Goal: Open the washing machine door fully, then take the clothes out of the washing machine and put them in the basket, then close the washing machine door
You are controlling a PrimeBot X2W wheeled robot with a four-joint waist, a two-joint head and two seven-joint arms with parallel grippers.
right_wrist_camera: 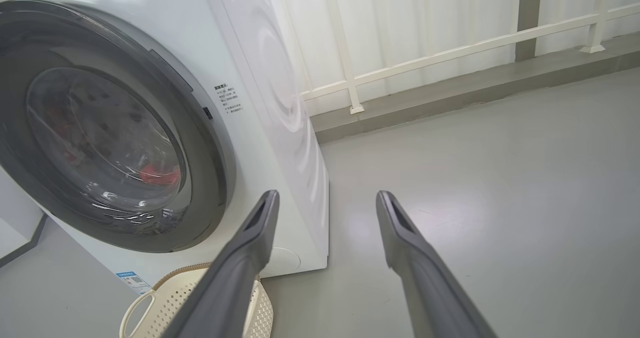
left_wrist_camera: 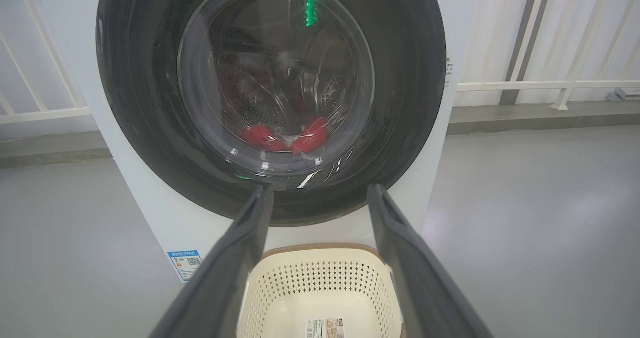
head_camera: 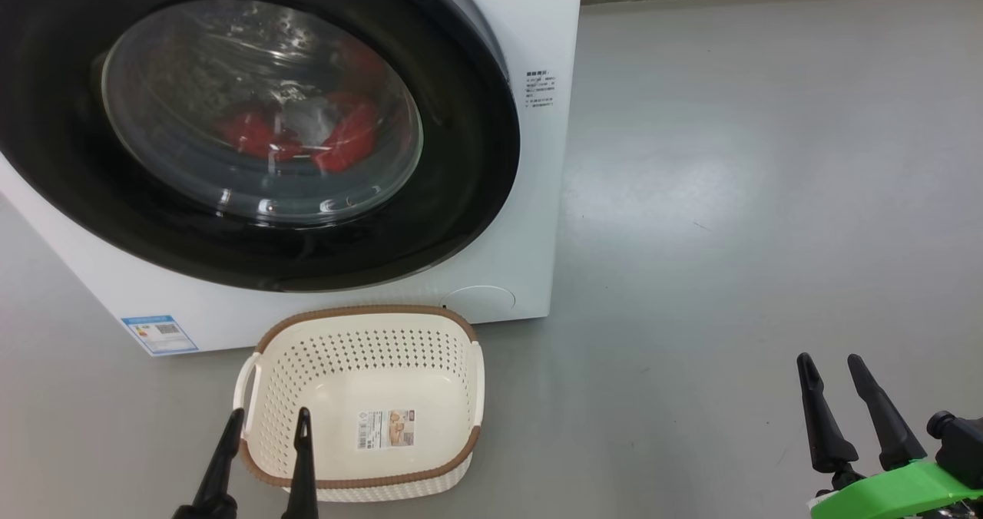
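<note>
Grey floor, basket just before left pincer

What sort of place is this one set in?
Probably a laundry corner, perhaps on a balcony: a white washing machine with red clothes inside, a basket on the grey floor, a white railing behind.

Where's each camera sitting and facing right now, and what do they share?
Head: up high, looking down at the washing machine door and basket; both open jaws at bottom.
Left wrist: low, square to the door, above the basket; own jaws.
Right wrist: low, off to the right, facing the door obliquely; own jaws.
All share door, basket, red clothes.
</note>
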